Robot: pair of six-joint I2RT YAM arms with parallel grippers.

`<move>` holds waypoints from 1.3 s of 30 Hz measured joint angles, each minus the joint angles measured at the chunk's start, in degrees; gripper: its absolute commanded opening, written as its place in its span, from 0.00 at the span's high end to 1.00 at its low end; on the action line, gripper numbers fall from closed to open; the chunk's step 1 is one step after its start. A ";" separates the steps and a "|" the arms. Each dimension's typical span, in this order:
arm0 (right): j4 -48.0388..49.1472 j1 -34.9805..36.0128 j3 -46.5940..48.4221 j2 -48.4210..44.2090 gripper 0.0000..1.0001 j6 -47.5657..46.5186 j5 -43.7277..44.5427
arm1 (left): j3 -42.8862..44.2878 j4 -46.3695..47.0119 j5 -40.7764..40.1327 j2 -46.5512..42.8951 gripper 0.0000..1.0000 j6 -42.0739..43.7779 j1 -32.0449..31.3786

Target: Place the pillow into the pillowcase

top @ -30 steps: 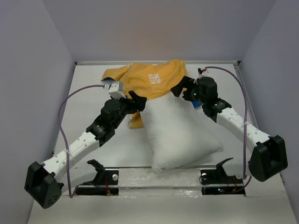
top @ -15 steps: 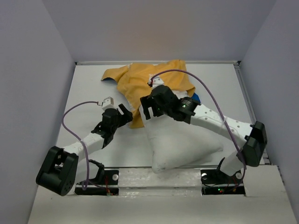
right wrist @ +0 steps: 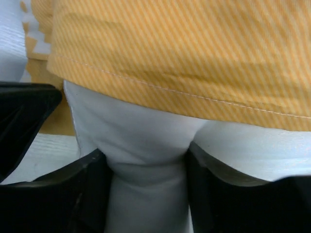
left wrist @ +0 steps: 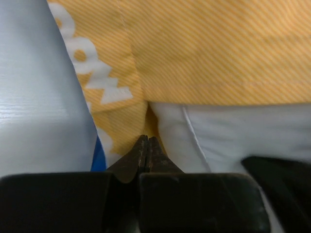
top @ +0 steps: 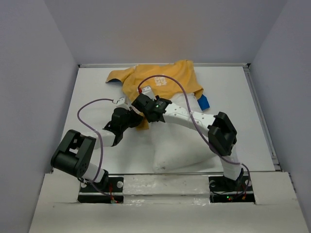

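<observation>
I'd say stuffing is half done: the pillow point(top: 181, 145) lies on the desk point(top: 243, 97), its far end inside the yellow pillowcase point(top: 167, 80). The right jaws pinch a pillow fold. The left jaws are closed at the pillowcase's edge, grip unclear. Next, push deeper.

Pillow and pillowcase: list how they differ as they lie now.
The pillow is plain white; the pillowcase is yellow-orange with white lettering. The pillow is plump and lies nearer the arm bases; the pillowcase is thin, rumpled cloth toward the far side. The pillowcase's hem covers the pillow's far end, while the pillow's near part lies bare. Both are soft fabric resting on the table.
</observation>
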 measured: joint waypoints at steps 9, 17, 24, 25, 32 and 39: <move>19.39 -6.56 -13.84 -10.05 1.00 4.48 -5.60 | -1.42 3.74 6.45 -4.52 1.00 -0.94 -0.50; 29.64 -9.77 -26.47 -28.81 1.00 3.63 -7.91 | -0.85 -2.86 -1.88 -16.31 0.05 1.57 -1.38; 32.00 -9.22 -30.34 -31.36 1.00 3.19 -10.51 | 0.09 -1.79 0.46 -11.39 0.04 2.78 -0.39; 32.17 -9.18 -30.51 -31.36 1.00 2.95 -10.82 | -0.02 -1.03 1.14 -11.39 0.04 2.91 -0.39; 32.41 -9.07 -31.54 -32.54 1.00 2.91 -11.98 | 0.33 4.92 2.84 -8.00 0.40 5.66 -0.39; 32.76 -9.07 -32.41 -33.53 1.00 2.93 -12.50 | 3.98 6.64 6.40 0.00 1.00 5.35 -0.87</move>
